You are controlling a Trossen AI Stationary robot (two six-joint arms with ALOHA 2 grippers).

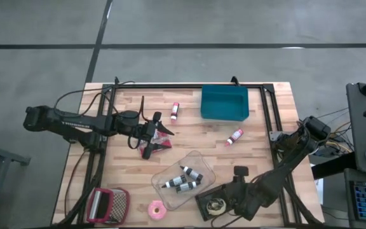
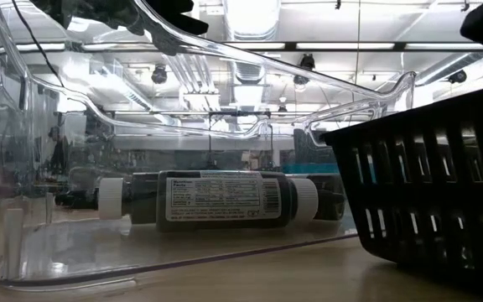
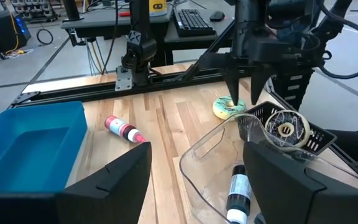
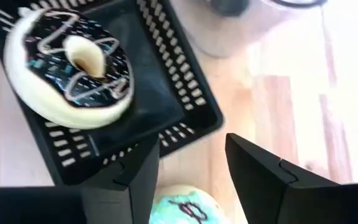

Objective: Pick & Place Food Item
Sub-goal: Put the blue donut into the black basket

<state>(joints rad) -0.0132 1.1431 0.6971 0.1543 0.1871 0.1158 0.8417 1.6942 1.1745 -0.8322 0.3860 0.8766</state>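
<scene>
A chocolate-frosted donut (image 4: 73,68) lies in a black basket (image 1: 211,205) near the table's near edge. A green-frosted donut (image 3: 229,107) lies on the wood just beyond the basket. My right gripper (image 3: 244,99) points down over it, open, and the donut (image 4: 185,208) shows in the gap between its fingers. A pink donut (image 1: 155,208) lies on the table at the near edge. My left gripper (image 1: 154,137) waits at the table's left middle, open, with nothing between its fingers. My right gripper stands over the green donut, coming from above with its fingers pointing down. One fingertip (image 3: 234,96) shows in front of the donut's top. Whether it touches the donut I cannot tell. The donut rests flat on the table.
A clear container (image 1: 183,178) with several dark bottles (image 2: 225,200) sits beside the basket (image 2: 426,193). A blue bin (image 1: 224,103) stands at the far side, with two pink bottles (image 1: 175,111) (image 1: 234,136) loose on the wood. A dark case with pink-red trim lies near left.
</scene>
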